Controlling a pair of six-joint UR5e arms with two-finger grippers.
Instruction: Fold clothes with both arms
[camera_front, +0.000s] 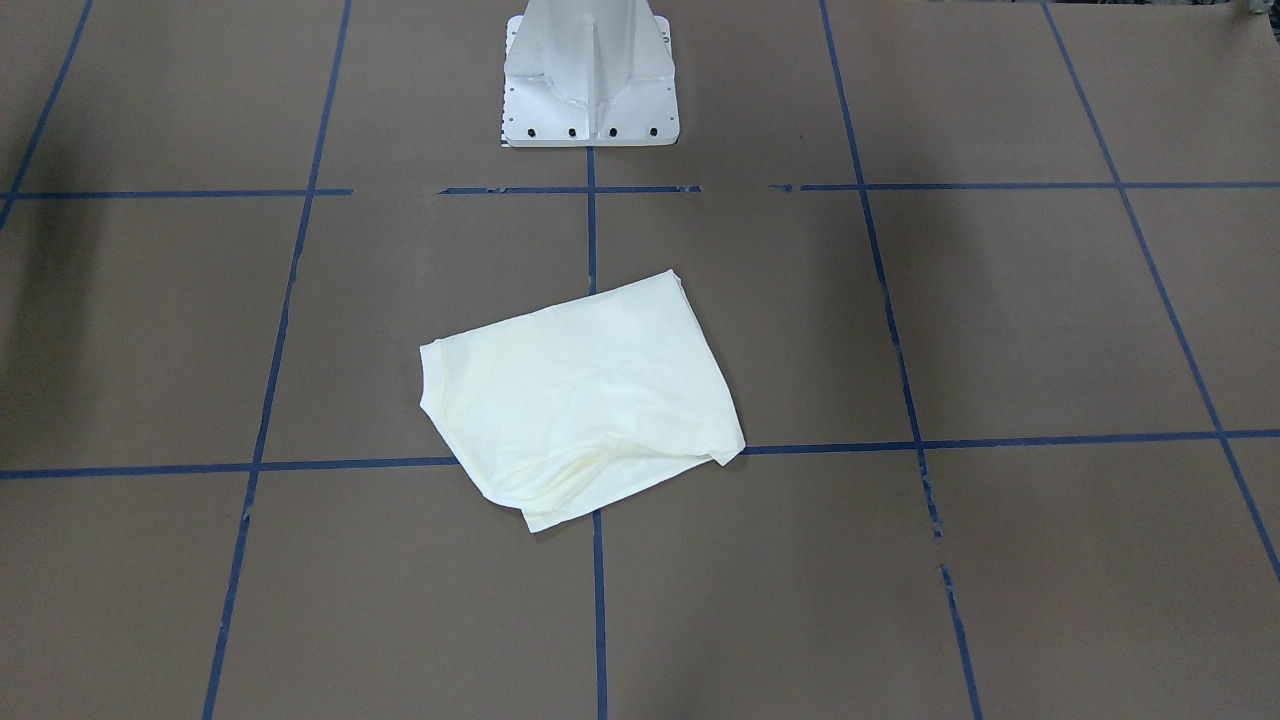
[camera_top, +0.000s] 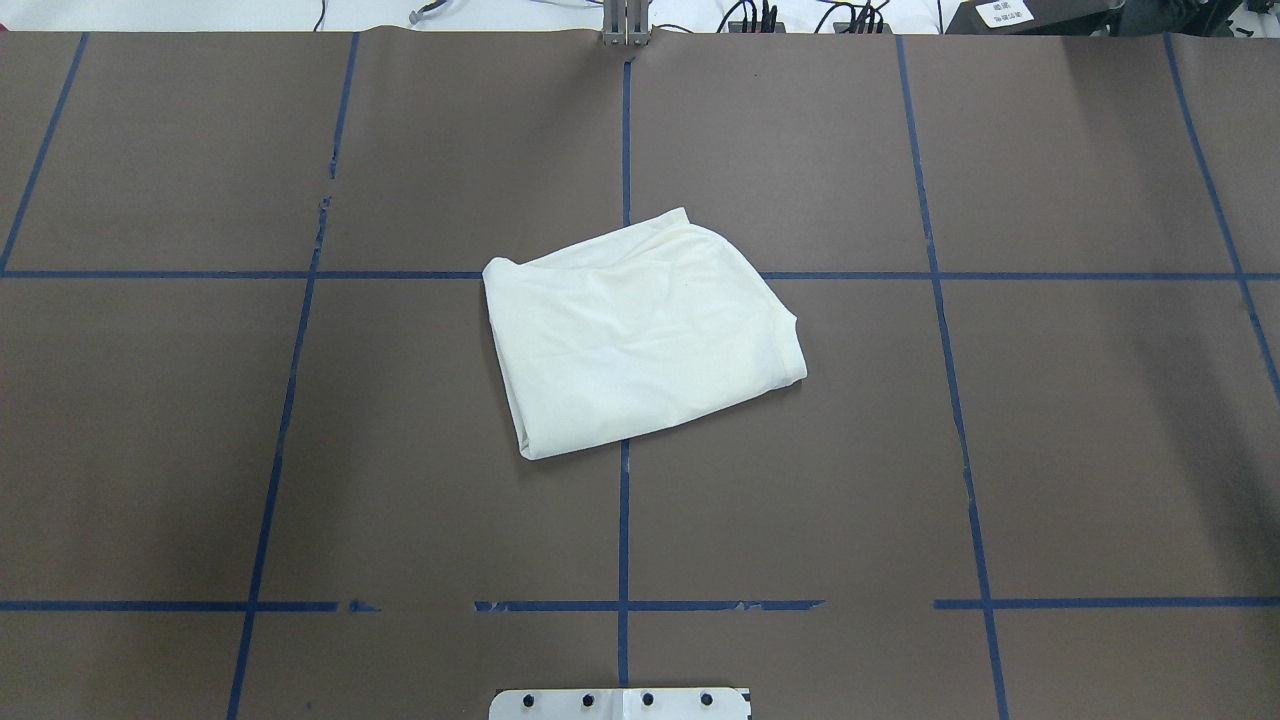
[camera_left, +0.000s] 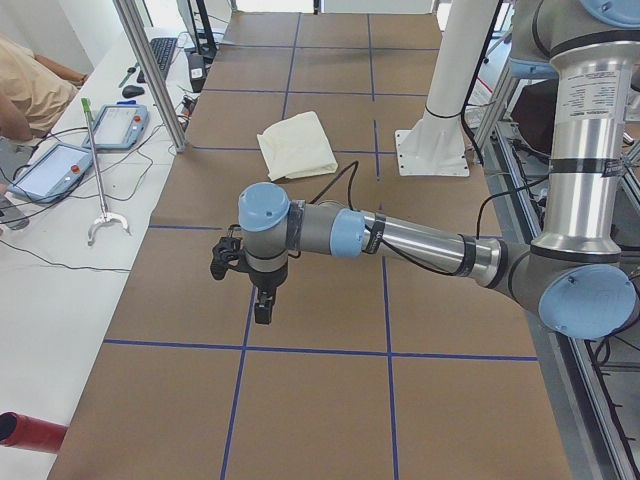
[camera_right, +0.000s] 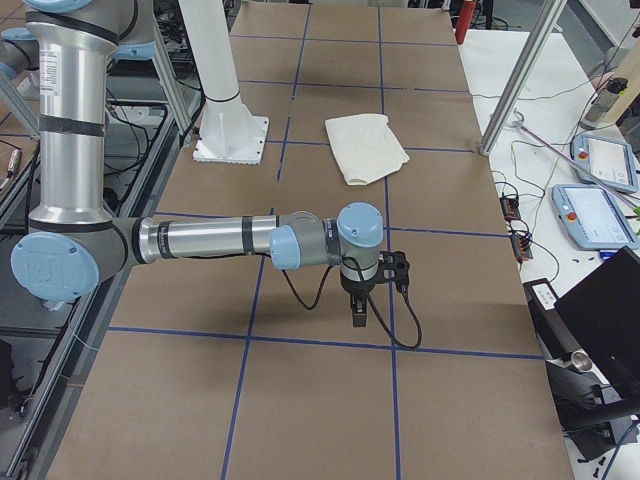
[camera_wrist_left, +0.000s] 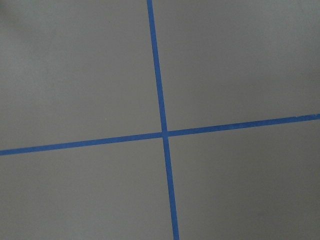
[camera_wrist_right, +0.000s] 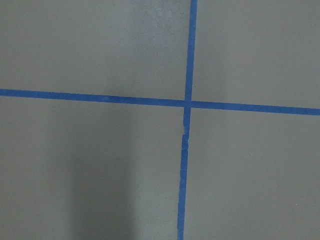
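The clothes are one cream T-shirt (camera_front: 585, 395), folded into a compact, slightly skewed rectangle at the table's middle (camera_top: 640, 335), plain side up with no print showing. No gripper touches it. My left arm reaches out over the table's left end, and its gripper (camera_left: 262, 305) points down, far from the shirt (camera_left: 297, 145). The right gripper (camera_right: 358, 310) hangs the same way over the right end, away from the shirt (camera_right: 366, 147). I cannot tell whether either gripper is open or shut. Both wrist views show only brown table and blue tape.
The white pedestal base (camera_front: 590, 80) stands behind the shirt. Blue tape lines (camera_top: 625, 520) grid the brown table. Teach pendants (camera_left: 55, 165) and cables lie on the white side bench, where a person's arm (camera_left: 30, 90) rests. A metal post (camera_right: 520, 80) rises at the table's edge.
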